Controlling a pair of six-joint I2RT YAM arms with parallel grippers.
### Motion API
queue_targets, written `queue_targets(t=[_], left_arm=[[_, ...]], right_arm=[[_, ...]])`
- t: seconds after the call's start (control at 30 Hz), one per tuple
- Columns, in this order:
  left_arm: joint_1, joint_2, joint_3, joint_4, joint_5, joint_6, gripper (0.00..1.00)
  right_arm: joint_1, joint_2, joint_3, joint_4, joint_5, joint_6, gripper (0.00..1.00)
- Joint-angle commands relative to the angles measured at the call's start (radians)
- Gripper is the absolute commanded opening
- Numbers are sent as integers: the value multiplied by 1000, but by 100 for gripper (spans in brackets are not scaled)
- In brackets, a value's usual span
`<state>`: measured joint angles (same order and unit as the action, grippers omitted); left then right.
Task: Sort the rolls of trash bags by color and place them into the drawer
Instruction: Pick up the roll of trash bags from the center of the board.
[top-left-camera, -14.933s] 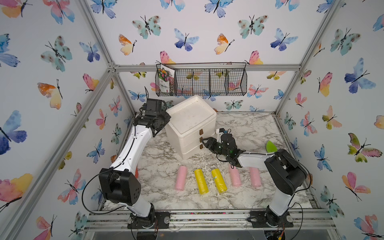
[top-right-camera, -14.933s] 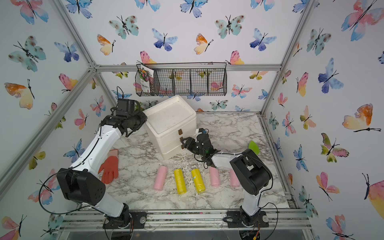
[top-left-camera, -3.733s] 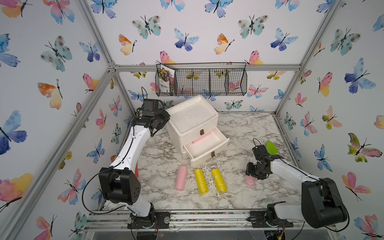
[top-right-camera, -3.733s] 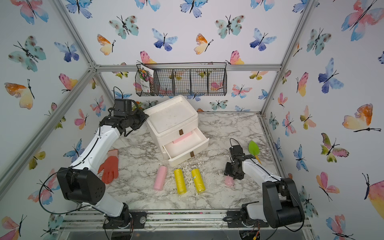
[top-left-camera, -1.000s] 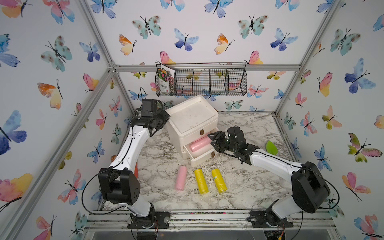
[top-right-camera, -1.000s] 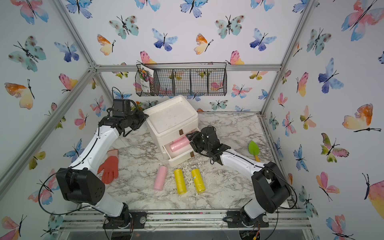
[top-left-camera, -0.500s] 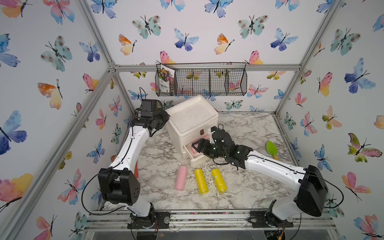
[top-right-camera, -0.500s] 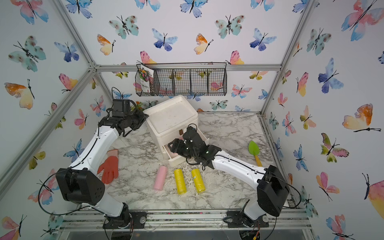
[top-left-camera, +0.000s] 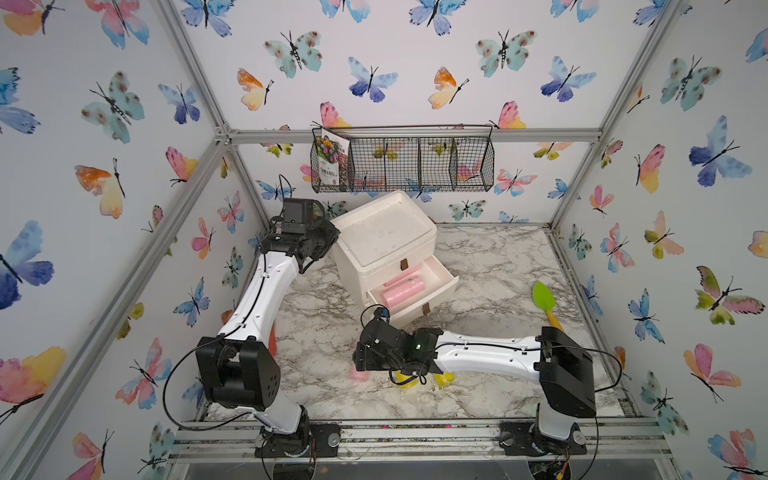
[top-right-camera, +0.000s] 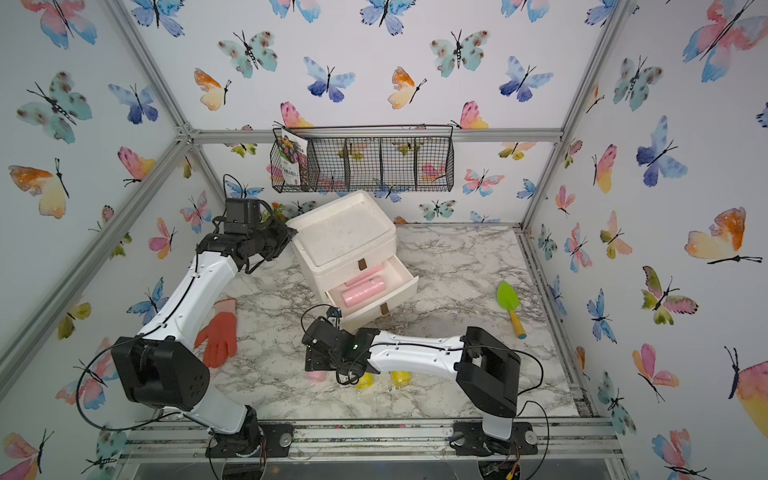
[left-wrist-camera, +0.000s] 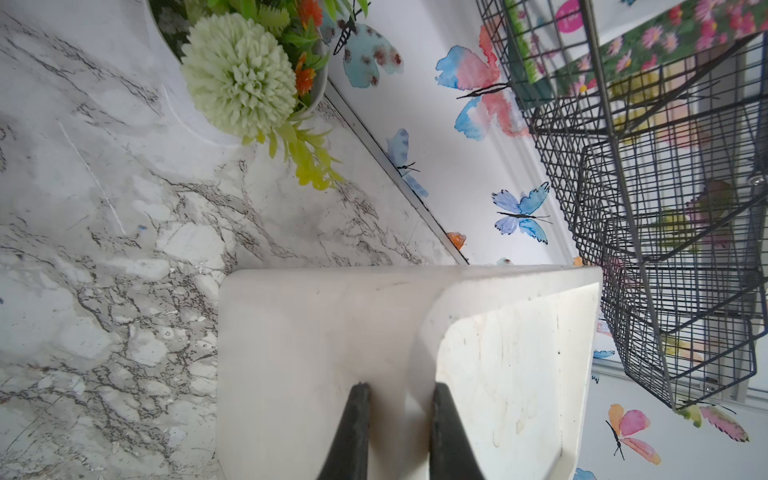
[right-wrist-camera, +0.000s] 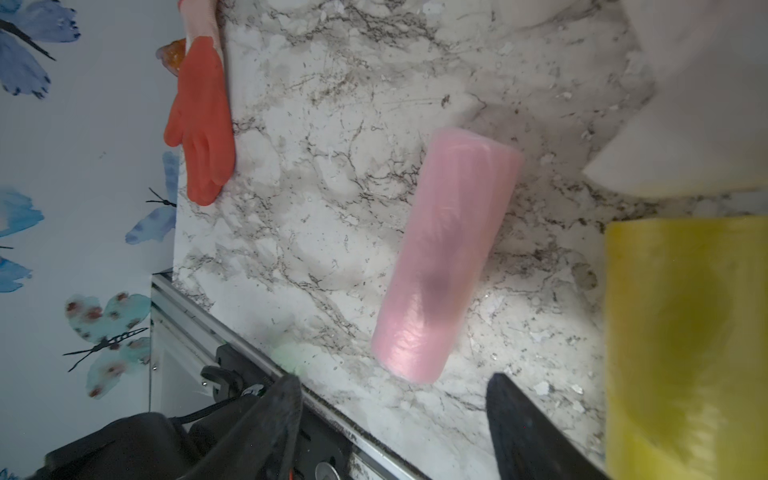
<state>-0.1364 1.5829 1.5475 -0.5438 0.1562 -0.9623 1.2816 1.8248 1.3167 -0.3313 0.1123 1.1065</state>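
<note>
The white drawer unit (top-left-camera: 386, 245) stands at the back with its lower drawer (top-left-camera: 446, 278) pulled out. Two pink rolls (top-left-camera: 403, 289) lie inside it. My left gripper (left-wrist-camera: 401, 388) is shut on the unit's top rim at its left rear corner. My right gripper (right-wrist-camera: 394, 378) hangs open low over the table's front, its jaws wide apart just short of the end of a third pink roll (right-wrist-camera: 446, 253). A yellow roll (right-wrist-camera: 685, 345) lies beside that one. In both top views the right arm hides most of the pink roll (top-left-camera: 359, 376) and the two yellow rolls (top-right-camera: 365, 380).
An orange glove (top-right-camera: 220, 332) lies at the left wall. A green trowel (top-left-camera: 544, 297) lies at the right. A wire basket (top-left-camera: 403, 160) hangs on the back wall above the unit. A flower pot (left-wrist-camera: 237, 70) stands behind the left gripper. The metal front rail (right-wrist-camera: 249, 332) runs close to the right gripper.
My right gripper left a pink roll in the drawer, swung forward and down to the pink roll on the table, and opened wider. The left arm has not moved.
</note>
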Motion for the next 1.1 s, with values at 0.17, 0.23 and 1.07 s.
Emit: queue_targets(t=[0.17,0.23,1.07], left_arm=[[7,5,-43,-79,31,-59,0],[6,6,-42,-79,33,-58,0],[7,20,-61,-67,42,-52,0]], right_arm=[[-6,123,110,-52,64,-32,75],[-5,155,139,-58,68,-38,75],[-18,344,278,-170,132,-100,78]])
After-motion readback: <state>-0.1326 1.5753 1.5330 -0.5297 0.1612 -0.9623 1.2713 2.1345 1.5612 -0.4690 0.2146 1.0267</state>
